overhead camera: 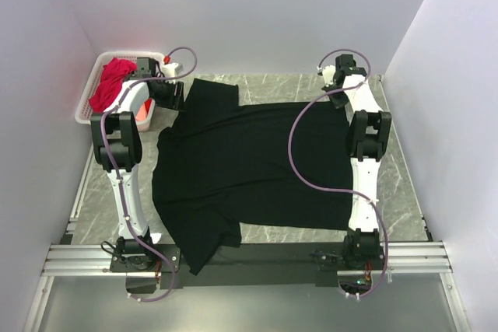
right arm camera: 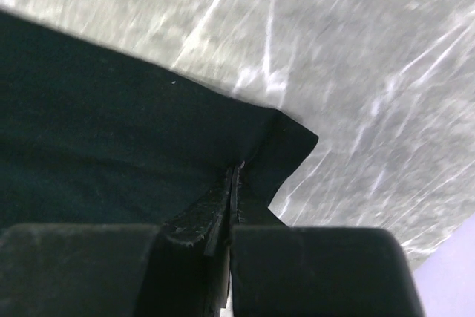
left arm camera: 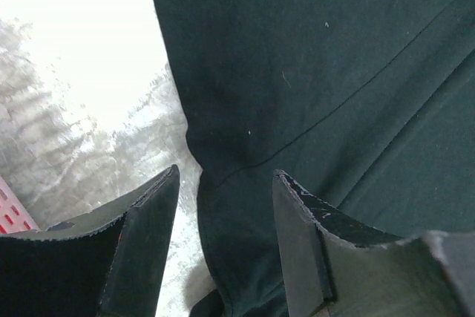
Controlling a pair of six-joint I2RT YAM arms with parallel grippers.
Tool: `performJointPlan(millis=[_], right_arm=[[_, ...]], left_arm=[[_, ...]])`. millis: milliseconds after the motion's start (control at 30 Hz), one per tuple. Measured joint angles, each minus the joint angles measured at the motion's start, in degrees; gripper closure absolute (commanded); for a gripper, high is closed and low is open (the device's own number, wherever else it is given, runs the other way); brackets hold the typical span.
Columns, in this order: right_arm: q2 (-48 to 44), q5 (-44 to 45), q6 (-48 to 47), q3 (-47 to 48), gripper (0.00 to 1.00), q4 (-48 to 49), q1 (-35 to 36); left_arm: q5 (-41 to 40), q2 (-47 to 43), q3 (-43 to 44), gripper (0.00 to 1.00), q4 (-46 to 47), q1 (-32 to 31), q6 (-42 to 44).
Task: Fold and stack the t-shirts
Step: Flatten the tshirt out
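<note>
- the black shirt (overhead camera: pixel 249 169) lies spread flat on the table (overhead camera: pixel 405 184), sleeves to the left side and hem to the right side.
- the right gripper (right arm camera: pixel 234 172) is closed on the far hem corner of the black shirt; its wrist view shows the cloth pinched between the two fingers.
- the left gripper (left arm camera: pixel 226 176) is open over the far sleeve area. the edge of the shirt runs between its two fingers, but nothing is pinched yet.
- a red shirt (overhead camera: pixel 115 75) waits in the basket (overhead camera: pixel 132 54) at the far left corner. i can not tell if more shirts lie under it.
- step in hand, as i judge it: taking hold of the far edge of the black shirt for a first fold. the task looks near its beginning, because no shirt is folded or stacked.
- the next move asks the left gripper to go down and close on the cloth, so both ends of the far edge are held.
- after that, both arms should lift together and bring the edge toward the near side evenly, otherwise the fold can come out crooked.
</note>
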Motion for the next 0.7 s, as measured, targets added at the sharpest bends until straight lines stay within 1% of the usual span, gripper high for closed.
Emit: performJointPlan(millis=[233, 300, 367, 400, 433, 467, 500, 533, 600, 633, 700], right_arm=[[-0.94, -4.07, 1.4, -0.09, 1.0, -7.89, 0.0], [-2.03, -5.6, 2.25, -1.68, 1.0, -9.94, -0.04], [-3.8, -6.86, 3.61, -4.44, 0.9, -11.08, -0.09], [-4.68, -7.48, 4.46, -5.77, 0.83, -11.61, -0.26], [-5.35, -7.85, 5.07, -6.58, 0.71, -11.87, -0.28], [-6.14, -8.11, 6.14, -7.39, 0.67, -11.87, -0.28], [-6.8, -8.24, 6.82, -7.69, 0.61, -11.85, -0.28], [-7.58, -8.33, 7.82, -7.89, 0.57, -11.5, -0.31], [-8.96, -8.26, 9.81, -7.98, 0.56, -10.03, -0.33], [-9.64, -8.15, 10.91, -7.98, 0.53, -9.05, -0.37], [-10.75, -7.54, 13.27, -7.89, 0.53, -7.06, -0.52]], left_arm=[[0.35, 0.0, -0.02, 0.41, -0.79, 0.0, -0.02], [0.61, 0.0, -0.02, 0.41, -0.9, 0.0, -0.02], [0.9, 0.0, -0.02, 0.41, -0.98, 0.0, 0.0], [1.01, 0.0, -0.11, 0.41, -1.01, 0.0, -0.02], [1.14, -0.02, -0.22, 0.41, -0.98, 0.0, 0.0], [1.25, -0.04, -0.33, 0.41, -0.96, 0.0, -0.02], [1.31, -0.04, -0.46, 0.41, -0.98, 0.0, 0.0], [1.42, -0.04, -0.66, 0.41, -0.94, 0.0, -0.02], [1.51, -0.04, -0.96, 0.41, -0.94, 0.0, -0.02], [1.51, -0.04, -0.98, 0.41, -1.03, 0.0, -0.02], [1.51, -0.04, -1.05, 0.41, -1.01, 0.0, -0.02]])
